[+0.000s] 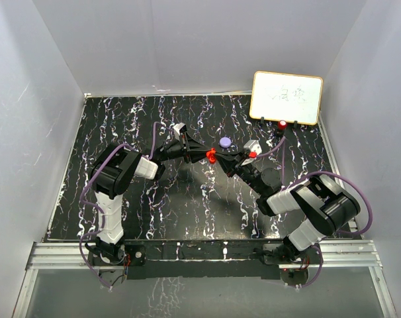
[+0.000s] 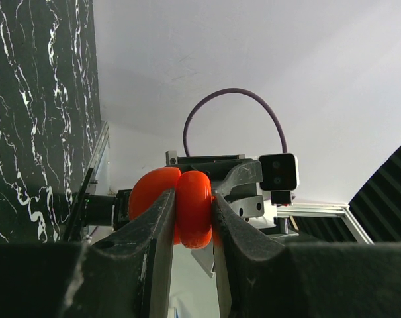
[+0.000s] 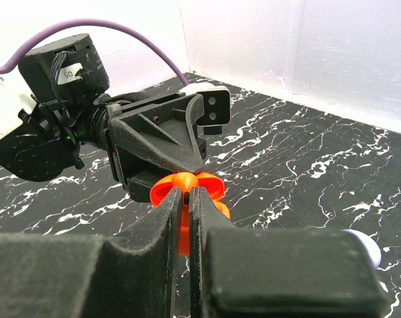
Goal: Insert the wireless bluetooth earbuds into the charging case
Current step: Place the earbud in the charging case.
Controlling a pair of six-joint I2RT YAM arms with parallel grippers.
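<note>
Top view: both arms reach inward and meet over the middle of the black marbled table (image 1: 154,212). The left gripper (image 1: 206,154) and right gripper (image 1: 220,159) point at each other, tips almost touching, with the red charging case (image 1: 211,156) between them. A purple disc (image 1: 225,142) lies on the table just beyond the meeting point, apart from both grippers. A whiteboard (image 1: 286,98) stands at the far right edge; a small red item (image 1: 282,124) sits at its foot, too small to identify. Left wrist view: the left gripper (image 2: 192,199) has its jaws clamped on the red charging case (image 2: 194,211), one finger (image 2: 154,232) pressing each side. The case shows as two rounded red lobes side by side, held off the table, and the right arm's wrist camera (image 2: 278,172) faces it from close behind. Right wrist view: the right gripper (image 3: 186,195) has its jaws together, only a thin slit between them, with the tips right at the red charging case (image 3: 210,186) in the left gripper's hold. Red shows through the slit; an earbud is pinched there. The earbud can be made out as a separate rounded piece against the case. The purple disc (image 3: 367,244) shows at the lower right, partly hidden by the finger.
</note>
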